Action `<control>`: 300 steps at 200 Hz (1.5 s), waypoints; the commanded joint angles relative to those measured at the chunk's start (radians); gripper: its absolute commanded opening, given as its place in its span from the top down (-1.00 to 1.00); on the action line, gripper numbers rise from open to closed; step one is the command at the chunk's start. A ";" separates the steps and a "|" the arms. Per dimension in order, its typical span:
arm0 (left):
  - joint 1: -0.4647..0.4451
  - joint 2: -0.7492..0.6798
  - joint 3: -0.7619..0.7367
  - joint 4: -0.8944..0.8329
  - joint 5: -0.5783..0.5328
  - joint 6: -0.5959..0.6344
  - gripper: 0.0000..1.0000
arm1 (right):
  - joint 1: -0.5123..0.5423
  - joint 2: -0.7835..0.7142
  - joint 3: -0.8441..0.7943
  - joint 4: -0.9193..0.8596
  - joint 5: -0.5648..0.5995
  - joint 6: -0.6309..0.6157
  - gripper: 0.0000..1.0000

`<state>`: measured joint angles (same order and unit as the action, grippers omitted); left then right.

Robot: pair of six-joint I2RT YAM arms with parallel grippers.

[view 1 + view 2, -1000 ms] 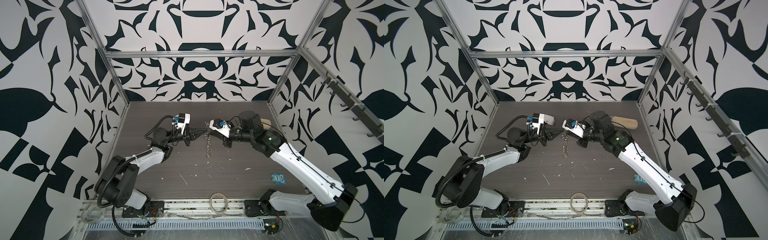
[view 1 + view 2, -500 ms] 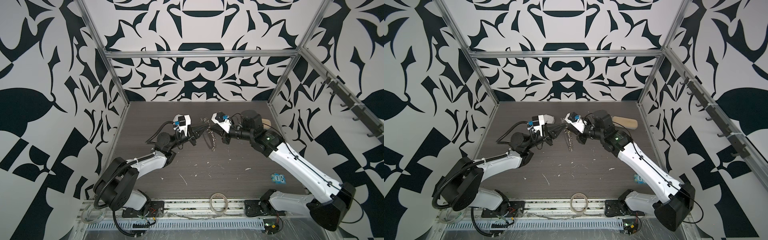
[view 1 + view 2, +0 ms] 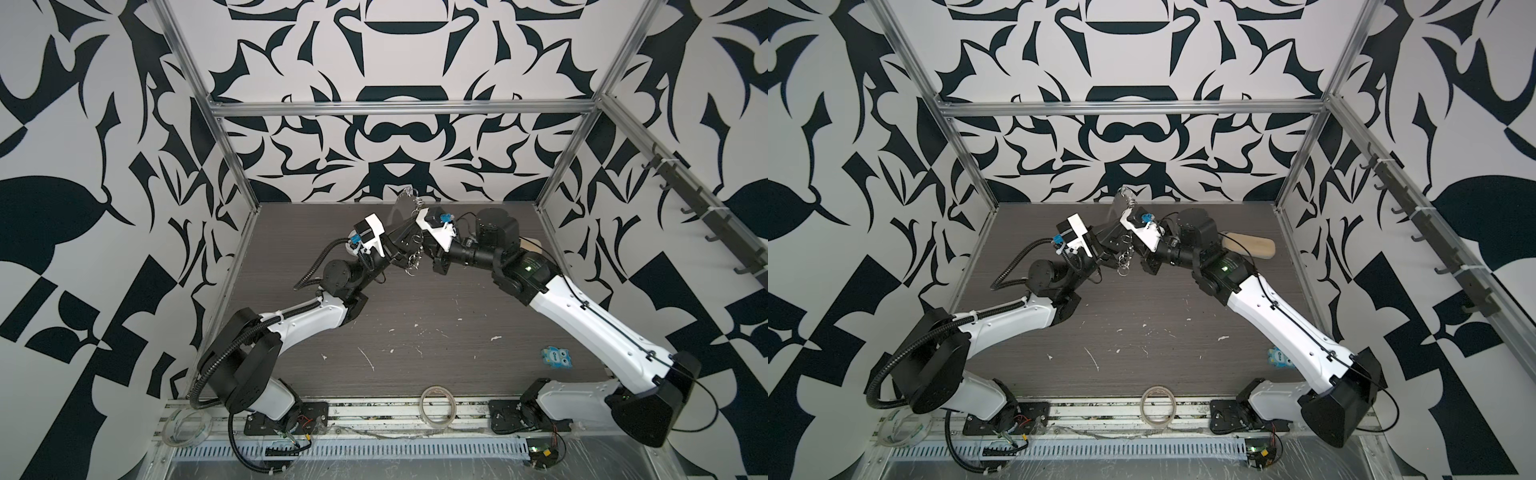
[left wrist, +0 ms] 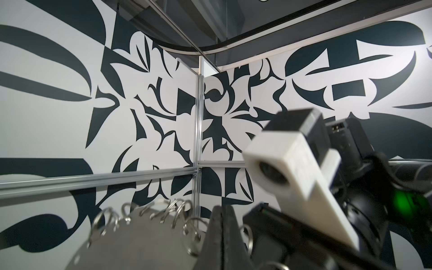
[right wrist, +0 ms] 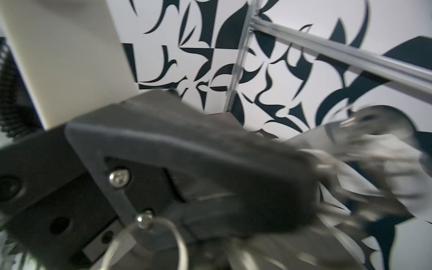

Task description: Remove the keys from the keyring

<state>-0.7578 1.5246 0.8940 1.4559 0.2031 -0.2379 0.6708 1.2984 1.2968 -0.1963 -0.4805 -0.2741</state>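
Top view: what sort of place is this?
Probably a robot test cell in a lab. Black-and-white patterned walls on a metal frame box in a dark table. A left arm and a right arm are bolted to a rail along its front edge.

The keyring (image 3: 412,261), a chain of small silvery interlinked rings, hangs in the air over the far middle of the tabletop (image 3: 415,316). One bunch dangles in loose loops. In the left wrist view, more of its rings (image 4: 177,208) are threaded along the curved edge of a flat grey plate (image 4: 140,236) that tilts upward.
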 commanded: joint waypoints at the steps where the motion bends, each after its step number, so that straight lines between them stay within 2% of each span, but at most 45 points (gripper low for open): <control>1: -0.018 0.051 0.060 -0.015 0.020 -0.003 1.00 | 0.049 0.016 0.099 -0.019 -0.133 0.007 1.00; 19: -0.018 0.050 0.068 -0.014 0.018 -0.005 1.00 | 0.036 -0.005 0.102 0.001 -0.093 0.015 1.00; 39: -0.010 0.034 0.054 -0.015 0.014 0.005 1.00 | 0.001 -0.043 0.082 0.037 -0.097 0.046 1.00; 107: 0.059 0.019 0.009 -0.015 0.018 -0.013 1.00 | -0.052 -0.129 0.075 -0.104 -0.061 -0.007 1.00; 162: 0.150 -0.042 -0.044 -0.106 0.028 -0.056 1.00 | -0.203 -0.195 0.058 -0.247 -0.056 -0.071 1.00; 185: 0.175 -0.130 -0.074 -0.271 0.013 -0.019 1.00 | -0.257 -0.218 0.042 -0.279 -0.049 -0.086 1.00; 221: 0.176 -0.316 -0.101 -0.719 -0.033 0.067 1.00 | -0.298 -0.241 -0.029 -0.281 0.016 -0.060 1.00; 243: 0.176 -0.422 -0.125 -0.949 -0.092 0.092 1.00 | -0.299 -0.256 -0.103 -0.249 0.083 0.011 1.00; 271: 0.175 -0.546 -0.110 -1.268 -0.205 0.088 1.00 | -0.299 -0.301 -0.213 -0.209 0.149 0.099 1.00; 300: 0.173 -0.649 -0.109 -1.520 -0.317 0.007 1.00 | -0.298 -0.316 -0.275 -0.221 0.219 0.181 1.00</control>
<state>-0.5827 0.9478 0.7891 0.2337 0.0193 -0.1757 0.3744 1.0149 1.0424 -0.4587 -0.3424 -0.1959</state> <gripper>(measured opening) 0.040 0.045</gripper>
